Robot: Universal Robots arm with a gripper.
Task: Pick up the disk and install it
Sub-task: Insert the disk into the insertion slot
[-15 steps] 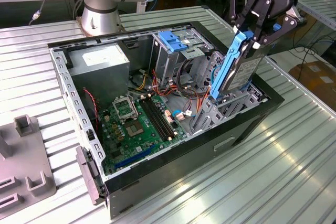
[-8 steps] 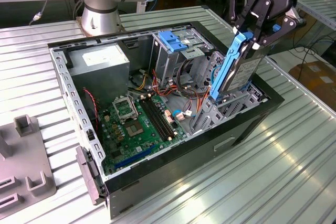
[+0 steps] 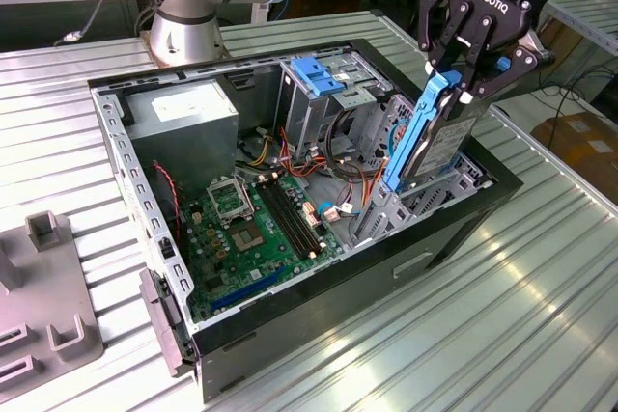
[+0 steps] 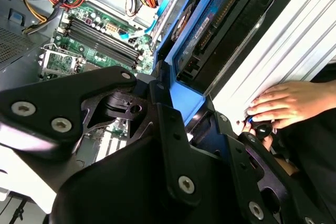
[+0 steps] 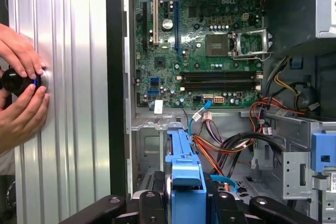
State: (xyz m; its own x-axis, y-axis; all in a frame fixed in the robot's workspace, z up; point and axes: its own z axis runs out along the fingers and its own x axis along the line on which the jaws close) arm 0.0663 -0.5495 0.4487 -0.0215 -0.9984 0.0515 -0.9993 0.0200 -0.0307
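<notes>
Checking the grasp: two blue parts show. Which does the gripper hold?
The blue-railed disk, standing tilted in the case, clamped by the gripper; the blue bracket sits untouched atop the drive cage.

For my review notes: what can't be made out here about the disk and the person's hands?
- Exterior view: the disk has its lower end behind the drive bay metal, so how deep it sits is hidden.
- First wrist view: the black knob is mostly covered by the person's hands and cut by the picture edge.
</notes>
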